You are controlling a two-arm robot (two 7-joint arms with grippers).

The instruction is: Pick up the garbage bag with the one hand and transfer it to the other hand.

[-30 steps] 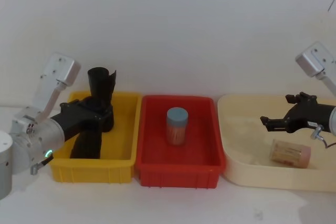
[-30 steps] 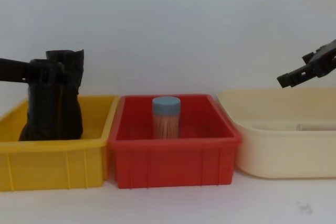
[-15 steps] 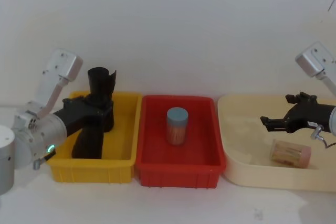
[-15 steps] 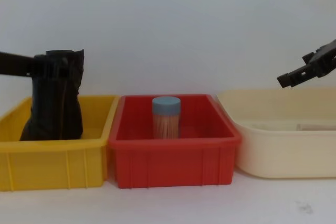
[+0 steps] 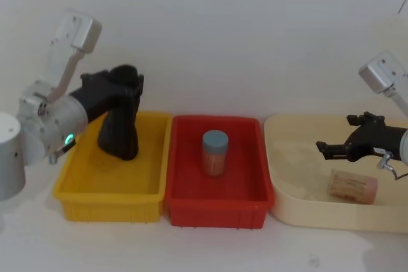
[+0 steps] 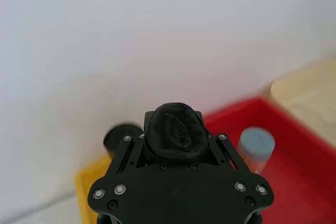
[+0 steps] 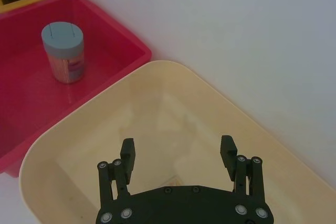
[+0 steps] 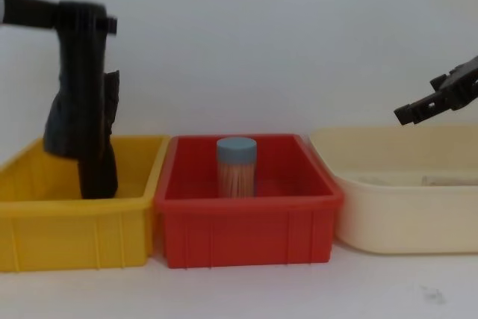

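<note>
- Black plastic garbage bag (image 5: 118,135), rolled and upright, is held by its rounded, wrinkled top. Its lower end hangs over the far part of the yellow bin (image 5: 105,197); can't tell if it clears the bin floor.
- Left gripper (image 5: 126,84) is clamped tight on the bag's top, one finger on each side. Its arm comes in from 9 o'clock, with the green ring light (image 5: 66,139) lit.
- Second black roll (image 6: 118,137) sits just behind the held bag, over the yellow bin.
- Red bin (image 5: 217,211) is right beside the yellow bin, at its 3 o'clock. Blue-lidded jar (image 5: 215,153) stands upright near the red bin's middle.
- Cream tub (image 5: 287,176) is at 3 o'clock of the red bin. Tan cylinder (image 5: 352,186) lies on its side inside it.
- Right gripper (image 5: 323,150) hovers over the cream tub, well apart from the bag, and points toward 9 o'clock. Its fingers are spread wide with nothing between them.
</note>
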